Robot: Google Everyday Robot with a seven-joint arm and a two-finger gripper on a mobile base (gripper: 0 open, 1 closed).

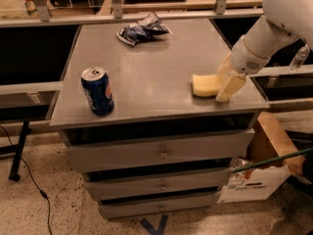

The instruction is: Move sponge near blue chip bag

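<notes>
One sponge (204, 84) by the claw (224, 86), one blue chip bag (142, 31).

The pale yellow sponge (204, 84) lies flat near the desk's (146, 87) front right corner, with the end effector (221, 84) at its right end. The crumpled blue chip bag (143, 31) lies near the desk's back edge.

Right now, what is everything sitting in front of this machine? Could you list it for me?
pale yellow foam sponge: one, yellow, right front of the cabinet top.
crumpled dark blue foil chip bag: one, blue and white, far edge of the top.
upright blue soda can: one, blue with silver top, front left.
grey metal drawer cabinet: one, grey, centre.
cardboard box: one, brown and white, floor at right.
robot arm: one, white, upper right.
gripper: one, pale, at the sponge's right end.
</notes>
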